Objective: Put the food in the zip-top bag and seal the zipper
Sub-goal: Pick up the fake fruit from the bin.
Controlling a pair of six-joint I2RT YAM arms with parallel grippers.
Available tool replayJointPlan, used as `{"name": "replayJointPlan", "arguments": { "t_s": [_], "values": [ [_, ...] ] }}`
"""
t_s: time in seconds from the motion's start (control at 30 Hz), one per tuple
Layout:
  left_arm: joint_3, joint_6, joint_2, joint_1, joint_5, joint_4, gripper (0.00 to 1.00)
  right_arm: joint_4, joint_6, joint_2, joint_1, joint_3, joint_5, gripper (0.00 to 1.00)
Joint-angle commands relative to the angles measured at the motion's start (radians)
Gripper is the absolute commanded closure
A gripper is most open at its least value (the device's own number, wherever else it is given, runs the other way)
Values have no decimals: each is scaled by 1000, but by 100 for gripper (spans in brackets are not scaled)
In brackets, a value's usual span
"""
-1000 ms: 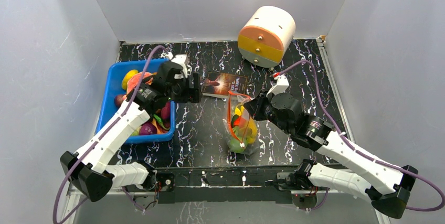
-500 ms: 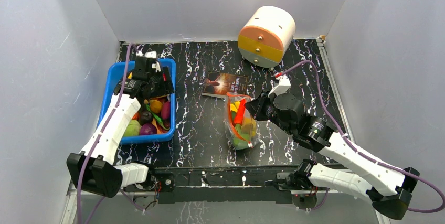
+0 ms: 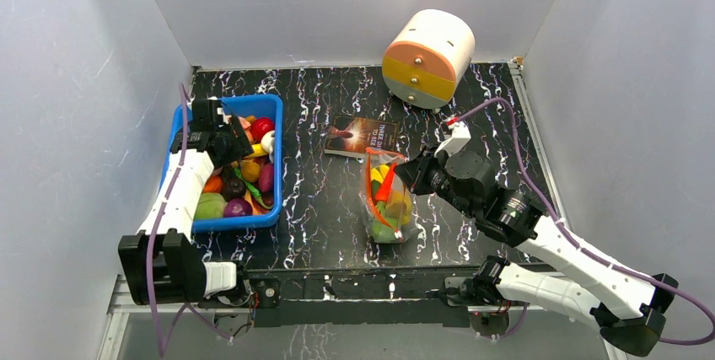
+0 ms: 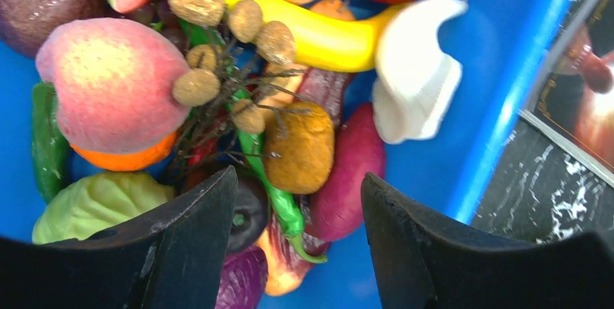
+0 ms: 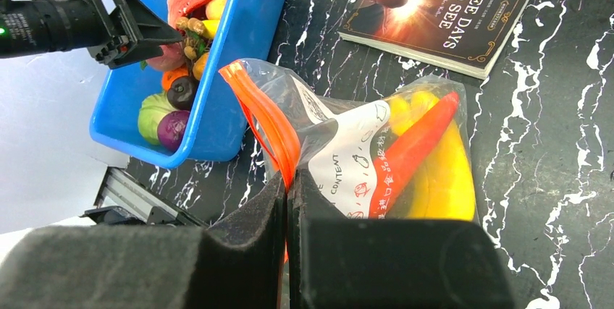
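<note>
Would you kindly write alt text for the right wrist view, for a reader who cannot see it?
The right end effector is shut on the orange zipper of a clear zip-top bag holding yellow and red toy food. Behind, on a black marbled table, sit a blue bin of toy food and a book.

Overhead looking down, wrists close, left probably steep, all share bin [image 3: 240, 223]

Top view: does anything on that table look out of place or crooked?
The round white drawer unit at the back looks turned at an angle, its orange and yellow bands slanting. A book lies skewed just behind the zip-top bag.
</note>
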Motion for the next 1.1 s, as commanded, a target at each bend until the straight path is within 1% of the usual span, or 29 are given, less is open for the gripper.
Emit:
{"name": "replayJointPlan", "arguments": {
  "t_s": [0.0, 0.1, 0.33, 0.43, 0.7, 0.77, 0.83, 1.07],
  "values": [
    [-8, 36, 37, 55, -24, 61, 38, 80, -5, -27, -2, 19, -1, 100],
    [14, 43, 81, 63, -42, 93, 39, 75, -14, -16, -2, 30, -11, 100],
    [31, 88, 171, 64, -118, 124, 48, 61, -29, -9, -2, 48, -19, 100],
    [39, 115, 193, 64, -109, 144, 56, 56, -33, -6, -2, 50, -22, 100],
    [54, 151, 255, 63, -104, 150, 61, 56, -43, 11, -2, 72, -22, 100],
    [57, 151, 259, 63, -104, 147, 66, 55, -46, 15, -1, 73, -22, 100],
    [60, 151, 250, 64, -93, 145, 75, 57, -45, 18, -3, 74, -26, 100],
    [84, 157, 220, 63, -96, 115, 93, 63, -41, 18, -2, 66, -36, 100]
  ]
}}
